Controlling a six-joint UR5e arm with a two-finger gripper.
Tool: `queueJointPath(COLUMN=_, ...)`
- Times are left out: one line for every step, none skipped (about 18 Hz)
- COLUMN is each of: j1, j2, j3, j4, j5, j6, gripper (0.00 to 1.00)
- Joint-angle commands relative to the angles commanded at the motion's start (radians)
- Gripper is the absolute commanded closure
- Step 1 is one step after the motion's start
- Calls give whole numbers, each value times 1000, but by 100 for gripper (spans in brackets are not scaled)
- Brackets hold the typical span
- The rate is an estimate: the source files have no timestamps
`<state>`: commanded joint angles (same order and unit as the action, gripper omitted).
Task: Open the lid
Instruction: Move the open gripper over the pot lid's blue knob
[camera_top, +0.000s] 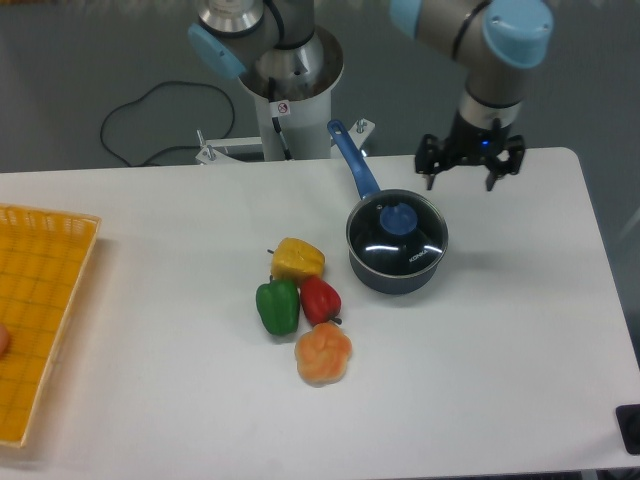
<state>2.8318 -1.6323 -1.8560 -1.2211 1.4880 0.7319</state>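
Observation:
The lid (397, 232) is round clear glass with a metal rim and a blue centre knob. It lies flat on the dark saucepan (395, 274), whose long blue handle (353, 166) points toward the back. My gripper (462, 178) hangs above the table just behind and to the right of the pan, clear of the lid. Its fingers point down and stand open with nothing between them.
Left of the pan lie a yellow pepper (297, 258), a green pepper (278, 306), a red pepper (321, 299) and an orange pepper (323, 353). A yellow basket (40, 320) sits at the left edge. The arm's base (290, 85) stands at the back.

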Motion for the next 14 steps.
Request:
queueJointPath(j1=-6, j2=6, j3=-8, j4=2, j5=-14, j6=-14, gripper=0)
queueJointPath(j1=-12, j2=12, j3=-11, j4=2, j5=-26, j6=-19, gripper=0)
queueJointPath(j1=-14, j2=18, j3=-14, j4=2, j5=-35, j6=-26, gripper=0)
queueJointPath(j1=-14, j2=20, j3=-15, j4=2, j5=-38, j6=-32, gripper=0)
queueJointPath(j1=-18, j2=20, j3=-18, j4=5, j5=-38, j6=-42, gripper=0)
queueJointPath(j1=-21, j2=19, j3=-29, j4=12, j5=-38, j6=-63, gripper=0)
queueJointPath(j1=-26, j2=17, j3=-35, j4=17, j5=-38, j6=-74, gripper=0)
queueJointPath(j1=-41, j2=12, j3=-34, j4=17, j5=-35, j6=-81, gripper=0)
queueJointPath(j1=-49, j2=8, j3=-35, j4=17, j5=-32, j6=-92, gripper=0)
queueJointPath(j1=-55, j2=3, j3=-35, j4=18, j5=-26, j6=-107, gripper=0)
queueJointPath(j1=-66, j2=-9, j3=-35, j4=20, j5=-20, j6=-129, gripper=0)
queueJointPath(j1=-75, j2=-17, j3=-34, j4=32, j5=-14, j6=-146, gripper=0)
queueJointPath(j1=-84, j2=-21, j3=-34, j4=44, j5=-8, j6=-158, gripper=0)
queueJointPath(j1=-89, j2=-27, j3=-34, j4=48, j5=-2, j6=-166, gripper=0)
